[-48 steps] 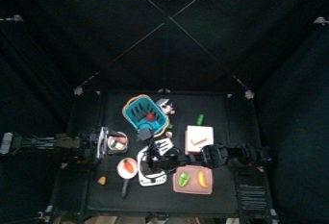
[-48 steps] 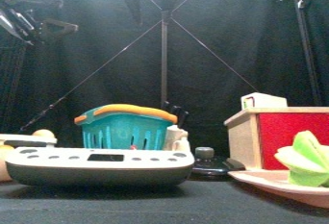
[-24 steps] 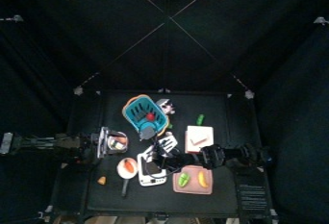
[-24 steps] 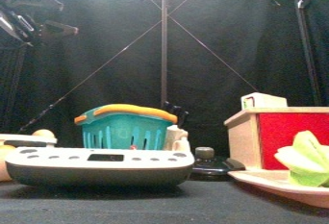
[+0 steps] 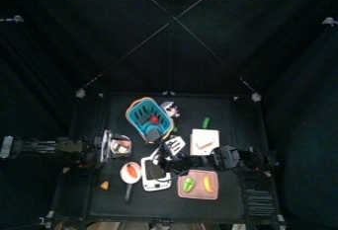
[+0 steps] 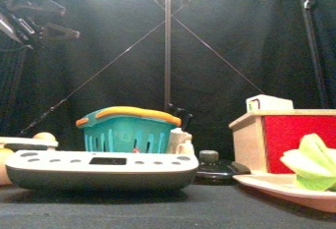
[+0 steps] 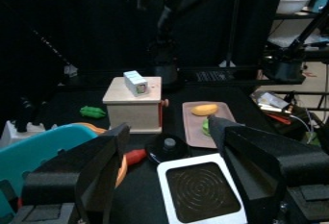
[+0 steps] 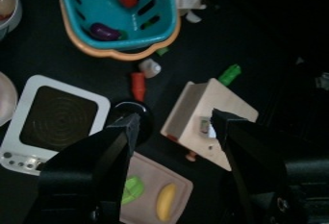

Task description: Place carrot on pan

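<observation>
The carrot is a small orange-red piece lying in the pan, left of the white scale. It does not show in the left wrist view. The pan is round and white inside, left of the scale, with its thin handle pointing to the table's front. My right gripper is open and empty. It hangs above the basket's side of the scale, reaching in over the table's middle. My left gripper is open and empty, resting at the table's left.
A metal bowl sits by the left gripper. A wooden box with a red side and a pink plate holding green and yellow pieces lie on the right. A small orange piece lies left of the pan.
My right gripper has moved a little away from the table's front, from over the scale toward the basket. The left arm has not moved.
</observation>
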`<state>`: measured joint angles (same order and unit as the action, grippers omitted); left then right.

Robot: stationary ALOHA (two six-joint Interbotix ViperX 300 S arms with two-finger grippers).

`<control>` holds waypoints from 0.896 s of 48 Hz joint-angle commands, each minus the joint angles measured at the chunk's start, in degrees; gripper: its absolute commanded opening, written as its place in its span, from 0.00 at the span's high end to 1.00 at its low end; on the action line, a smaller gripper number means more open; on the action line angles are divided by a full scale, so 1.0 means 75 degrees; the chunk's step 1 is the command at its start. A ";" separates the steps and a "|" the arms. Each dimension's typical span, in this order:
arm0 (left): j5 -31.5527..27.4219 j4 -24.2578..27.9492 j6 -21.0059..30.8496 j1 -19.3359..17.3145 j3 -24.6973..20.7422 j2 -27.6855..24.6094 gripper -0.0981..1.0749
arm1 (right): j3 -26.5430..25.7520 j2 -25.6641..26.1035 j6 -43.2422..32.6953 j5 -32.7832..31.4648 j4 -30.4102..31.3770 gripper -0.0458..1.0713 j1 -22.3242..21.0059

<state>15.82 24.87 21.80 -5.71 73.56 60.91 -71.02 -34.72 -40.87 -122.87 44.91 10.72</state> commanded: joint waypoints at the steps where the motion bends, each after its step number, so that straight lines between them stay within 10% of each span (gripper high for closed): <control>1: 0.0023 -0.0023 0.0012 0.0000 -0.0105 -0.0012 0.07 | 0.0609 0.1137 -0.0070 0.0000 0.0223 0.11 0.0000; 43: -0.0457 -0.0012 0.0000 -0.0012 -0.0105 -0.0012 0.07 | 0.7594 0.5531 -0.3000 0.0984 0.0000 0.11 0.0316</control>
<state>12.57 24.79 21.88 -5.71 73.56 60.91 -17.05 3.52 -60.73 -119.71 46.05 12.04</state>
